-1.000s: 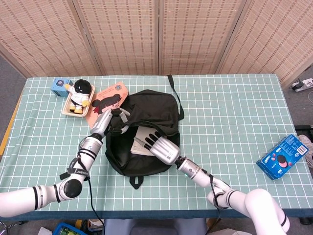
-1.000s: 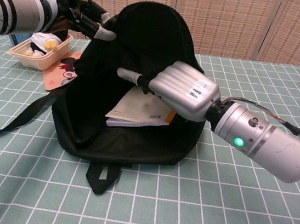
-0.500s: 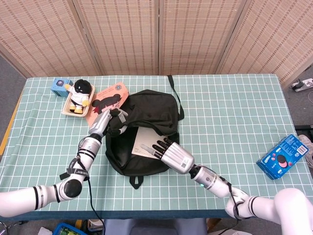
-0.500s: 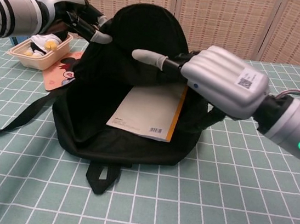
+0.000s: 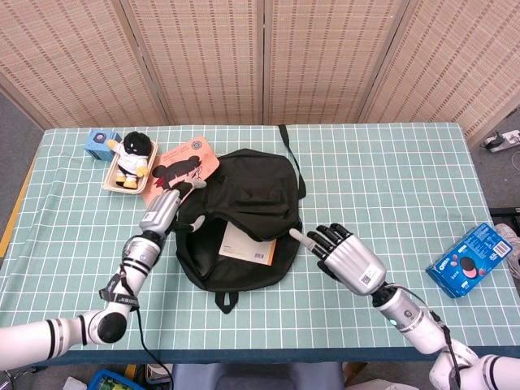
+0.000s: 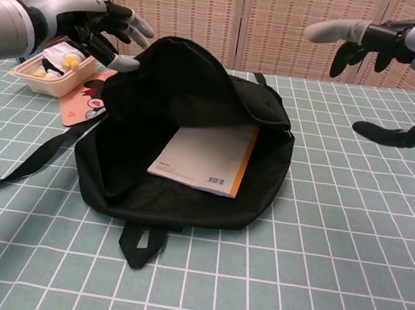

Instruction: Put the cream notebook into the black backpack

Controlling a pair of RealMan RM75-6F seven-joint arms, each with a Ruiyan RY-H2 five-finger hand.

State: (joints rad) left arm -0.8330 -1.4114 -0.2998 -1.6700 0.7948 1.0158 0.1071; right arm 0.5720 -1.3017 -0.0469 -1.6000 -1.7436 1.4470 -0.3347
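The right hand (image 5: pixel 348 257) has drawn back, fingers spread and empty, leaving the cream notebook (image 6: pixel 206 155) inside the black backpack (image 6: pixel 190 114), whose flap the open left hand (image 6: pixel 94 25) has released, so the task looks done.

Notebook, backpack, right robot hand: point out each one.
Notebook (image 6: pixel 206 155), chest view, middle of its cover.
Backpack (image 6: pixel 191 76), chest view, raised top flap.
Right robot hand (image 5: pixel 349 258), head view, back of the hand.

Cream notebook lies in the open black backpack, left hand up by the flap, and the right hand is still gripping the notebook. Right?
Not quite. The right hand holds nothing: it is open, off to the side of the backpack, as the head view shows. The notebook lies inside; the left hand is by the flap.
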